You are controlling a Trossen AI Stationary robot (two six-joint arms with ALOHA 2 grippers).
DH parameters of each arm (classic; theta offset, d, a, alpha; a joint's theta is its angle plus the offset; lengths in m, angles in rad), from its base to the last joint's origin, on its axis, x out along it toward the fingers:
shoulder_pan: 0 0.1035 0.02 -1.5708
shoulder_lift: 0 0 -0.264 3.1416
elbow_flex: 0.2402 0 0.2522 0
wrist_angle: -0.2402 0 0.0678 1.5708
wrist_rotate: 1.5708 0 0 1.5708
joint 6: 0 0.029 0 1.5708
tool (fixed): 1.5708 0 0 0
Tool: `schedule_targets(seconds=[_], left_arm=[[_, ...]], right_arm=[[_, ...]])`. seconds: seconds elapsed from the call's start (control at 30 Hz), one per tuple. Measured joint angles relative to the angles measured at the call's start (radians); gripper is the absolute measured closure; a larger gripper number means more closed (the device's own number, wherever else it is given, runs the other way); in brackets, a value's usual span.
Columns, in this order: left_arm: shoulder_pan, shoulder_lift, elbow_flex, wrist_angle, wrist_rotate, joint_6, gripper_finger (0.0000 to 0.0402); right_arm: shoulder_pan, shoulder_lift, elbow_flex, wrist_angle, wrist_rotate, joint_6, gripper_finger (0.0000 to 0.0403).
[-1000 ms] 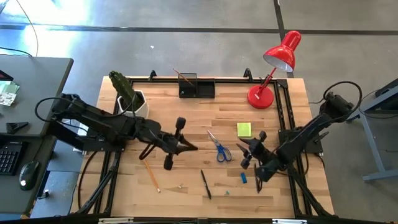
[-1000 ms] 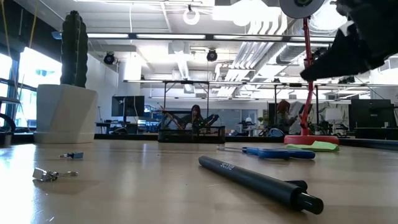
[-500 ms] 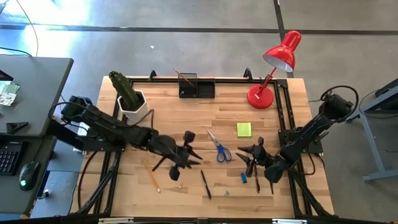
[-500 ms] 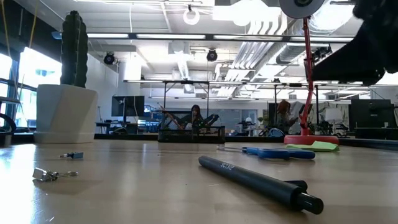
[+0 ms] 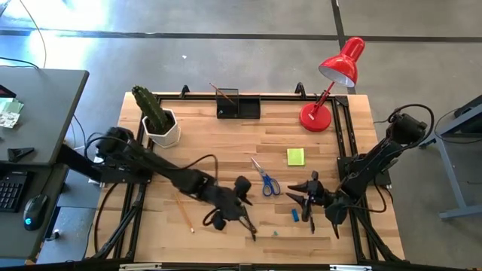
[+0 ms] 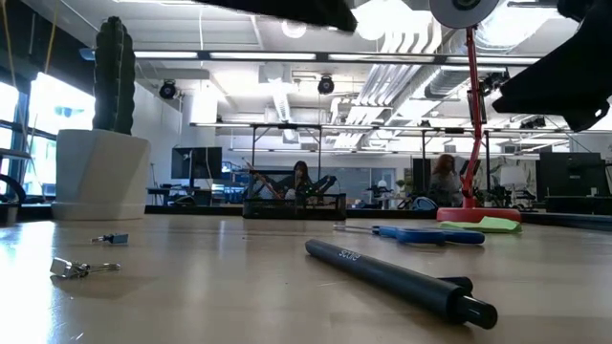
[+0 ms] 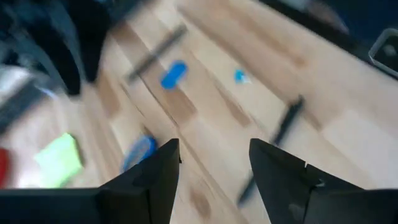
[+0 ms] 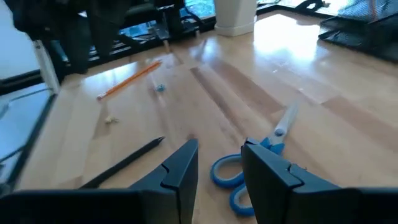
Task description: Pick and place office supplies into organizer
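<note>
My left gripper [image 5: 241,211] [image 7: 214,180] is open and slants down well above a black pen [image 5: 248,223] [image 7: 273,143] that lies flat on the wooden table. An orange pencil [image 5: 183,213] lies to its left. My right gripper [image 5: 295,198] [image 8: 219,168] is open, low and nearly level, and points at the blue-handled scissors [image 5: 265,178] [image 8: 261,155]. A blue eraser [image 5: 295,214] lies beside it, and a yellow-green sticky pad [image 5: 295,156] lies farther back. The black organizer [image 5: 239,104] stands at the far edge with a pencil leaning in it.
A white pot with a cactus [image 5: 160,124] stands at the far left and a red desk lamp [image 5: 331,83] at the far right. A small metal clip [image 6: 72,269] lies near the front edge. Black frame rails [image 5: 343,143] run along the table's sides.
My left gripper has swept from the table's middle toward the near edge and the right, sinking and tipping downward until it is over the black pen; its fingers have spread apart. My right gripper has turned and drifted slightly toward the near edge. No object has moved.
</note>
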Motion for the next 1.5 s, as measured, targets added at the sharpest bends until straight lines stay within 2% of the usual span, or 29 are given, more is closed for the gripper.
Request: schedule_targets(seconds=[0.23, 0.4, 0.43, 0.8, 0.97, 1.1, 1.33, 1.5], left_arm=[[-0.006, 0.15, 0.163, -0.152, 0.141, 0.057, 0.0215], [-0.002, 0.249, 0.218, -0.231, 0.138, 0.086, 0.0215], [-0.001, 0.272, 0.233, -0.197, 0.137, 0.099, 0.0215], [-0.002, 0.34, 0.231, -0.212, 0.168, 0.151, 0.0215], [0.017, 0.357, 0.232, -0.173, 0.166, 0.136, 0.0218], [0.046, 0.37, 0.235, -0.148, 0.219, 0.109, 0.0241], [0.056, 0.398, 0.231, -0.196, 0.249, 0.07, 0.0302], [0.054, 0.409, 0.233, -0.192, 0.253, 0.051, 0.0326]], right_arm=[[0.003, 0.014, 0.0, 0.033, -0.072, 0.023, 0.0286], [0.006, 0.031, 0.001, 0.038, -0.108, 0.036, 0.0286], [0.014, 0.033, -0.001, 0.026, -0.109, 0.034, 0.0286], [-0.003, 0.064, 0.013, 0.034, -0.218, -0.031, 0.0286], [-0.005, 0.061, 0.013, 0.043, -0.226, -0.094, 0.0286], [-0.005, 0.061, 0.013, 0.048, -0.223, -0.122, 0.0286], [-0.005, 0.061, 0.013, 0.048, -0.245, -0.148, 0.0286], [-0.005, 0.061, 0.013, 0.047, -0.259, -0.182, 0.0286]])
